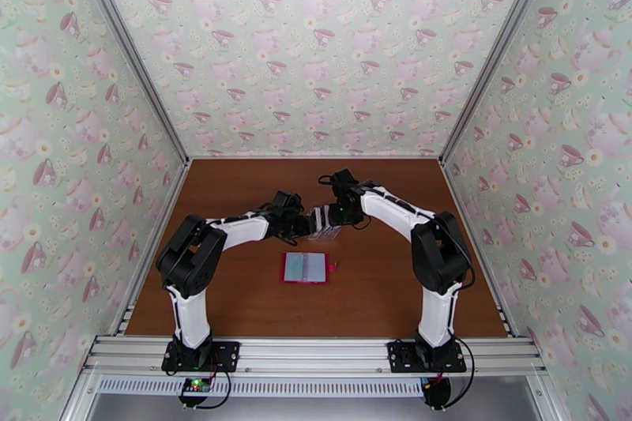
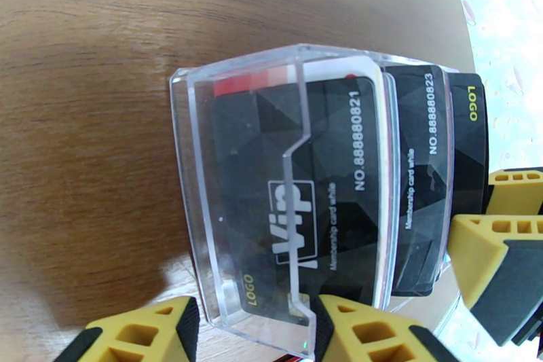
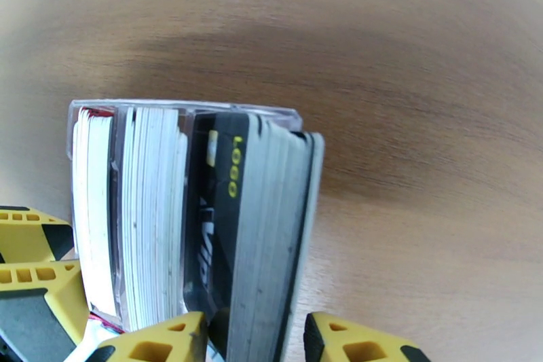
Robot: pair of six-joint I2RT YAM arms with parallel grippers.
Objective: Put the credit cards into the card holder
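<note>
Credit cards [image 2: 326, 173] — looks, place?
Black and white, upright in clear stand [image 2: 190, 153], mid-table; card holder [image 1: 304, 267] red, open flat, nearer bases.
Grippers?
Left gripper [image 2: 254, 312] clamped half-wide on stand's end — right gripper [image 3: 252, 326] open around black stack.

Credit cards [image 2: 339, 173]: black, "VIP" and yellow "LOGO" print, white ones alongside, packed upright on edge in clear stand [image 2: 197, 173] on desk [image 1: 237, 296]. Card holder [image 1: 306, 267]: red, open flat, pale inner pockets up, snap tab right, apart from stand, nearer arm bases.
</note>
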